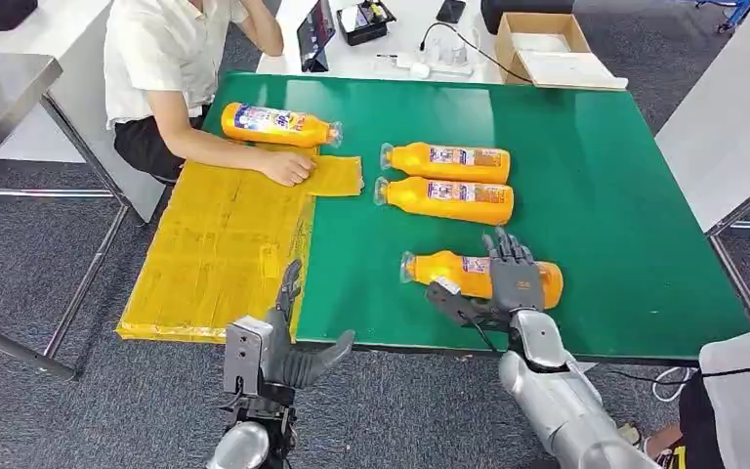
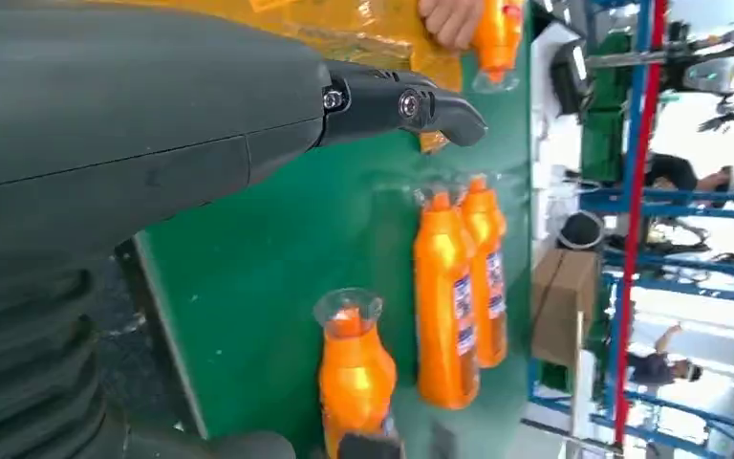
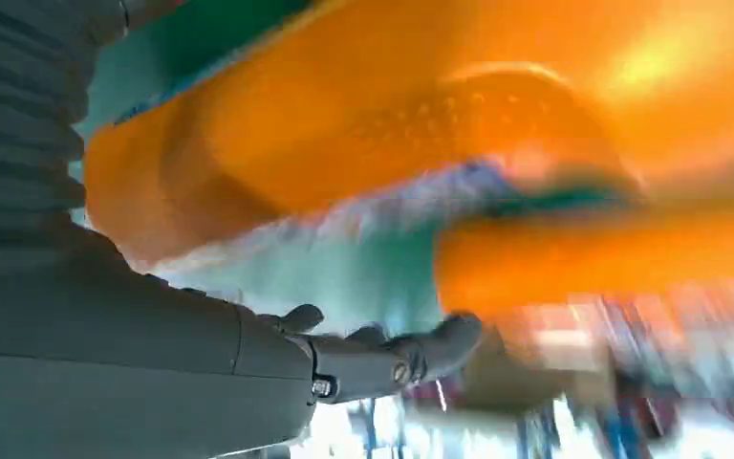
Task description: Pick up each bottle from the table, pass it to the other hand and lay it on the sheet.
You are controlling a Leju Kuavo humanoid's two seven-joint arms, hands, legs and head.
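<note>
Several orange bottles lie on the green table. The nearest bottle lies under my right hand, whose fingers spread over its body while the thumb stands apart from it. Two more bottles lie side by side behind it, seen also in the left wrist view. A further bottle lies at the far end of the yellow sheet. My left hand hovers open and holds nothing at the table's front edge, by the sheet's near corner.
A person in a white shirt sits at the far left, with one hand resting on the sheet beside the far bottle. A cardboard box and cables lie on a white table behind. A grey table stands at the left.
</note>
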